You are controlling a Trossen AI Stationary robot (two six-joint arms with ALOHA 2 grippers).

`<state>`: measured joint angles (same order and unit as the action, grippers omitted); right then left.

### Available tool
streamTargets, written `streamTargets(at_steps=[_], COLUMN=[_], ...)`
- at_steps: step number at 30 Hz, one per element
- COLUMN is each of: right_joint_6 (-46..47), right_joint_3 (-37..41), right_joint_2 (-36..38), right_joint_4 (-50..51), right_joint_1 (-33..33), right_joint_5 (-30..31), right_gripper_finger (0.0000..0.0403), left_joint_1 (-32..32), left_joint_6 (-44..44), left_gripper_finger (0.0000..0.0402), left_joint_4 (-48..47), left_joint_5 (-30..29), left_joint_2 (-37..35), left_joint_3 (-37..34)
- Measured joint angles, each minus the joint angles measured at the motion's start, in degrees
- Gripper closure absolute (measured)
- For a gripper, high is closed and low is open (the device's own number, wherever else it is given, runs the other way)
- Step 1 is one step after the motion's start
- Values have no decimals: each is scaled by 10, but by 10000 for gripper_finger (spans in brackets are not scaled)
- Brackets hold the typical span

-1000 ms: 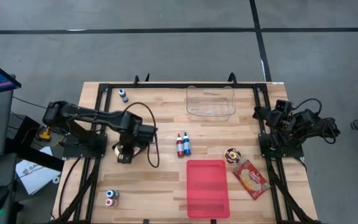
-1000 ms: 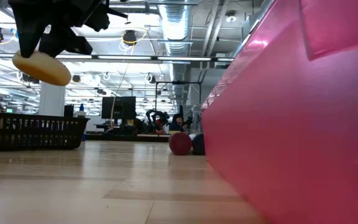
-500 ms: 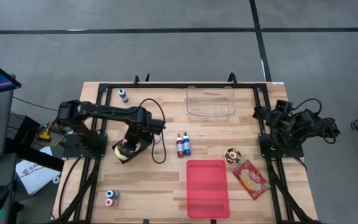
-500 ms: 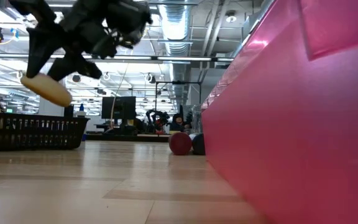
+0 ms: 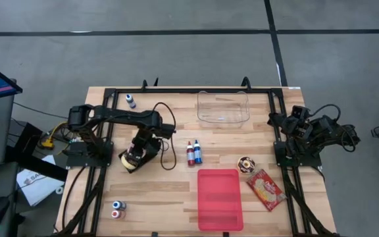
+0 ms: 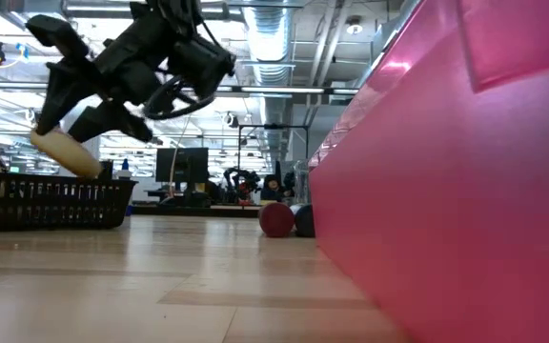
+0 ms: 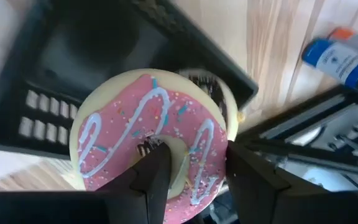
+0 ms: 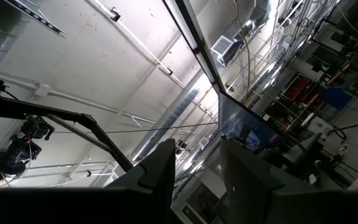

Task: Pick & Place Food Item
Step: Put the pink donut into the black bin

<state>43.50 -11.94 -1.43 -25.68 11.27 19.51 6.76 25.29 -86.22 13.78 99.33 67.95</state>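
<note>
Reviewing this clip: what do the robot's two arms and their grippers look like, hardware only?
Both arms are dark, nearly black, jointed segments on black frames bolted at the table's sides. The left arm has a black cable looping off its wrist and yellow wiring near its base. The right arm carries tangled black cables. The left gripper and right gripper each show two flat dark fingers. No markings are legible.

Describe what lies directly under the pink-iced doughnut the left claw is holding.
Below the doughnut in the left claw sits a black basket; the doughnut covers part of its inside.
</note>
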Motion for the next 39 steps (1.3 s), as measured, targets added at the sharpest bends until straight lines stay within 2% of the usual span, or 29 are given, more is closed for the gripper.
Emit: streamTargets(at_steps=[9,23,33,39], right_joint_6=[0,0,0,0], right_joint_3=[0,0,0,0], right_joint_2=[0,0,0,0], right_joint_4=[12,15,16,19], right_joint_1=[0,0,0,0], right_joint_5=[0,0,-1,-2], right_gripper_finger=[283,283,283,283], left_joint_1=[-17,-17,-17,-17], left_joint_6=[0,-2,-7,-7], left_gripper_finger=[261,260,220,200], left_joint_4=[24,44,47,51], left_joint_5=[15,30,36,35], left_joint_2=[0,0,0,0], left_joint_3=[-33,-35,-35,-60])
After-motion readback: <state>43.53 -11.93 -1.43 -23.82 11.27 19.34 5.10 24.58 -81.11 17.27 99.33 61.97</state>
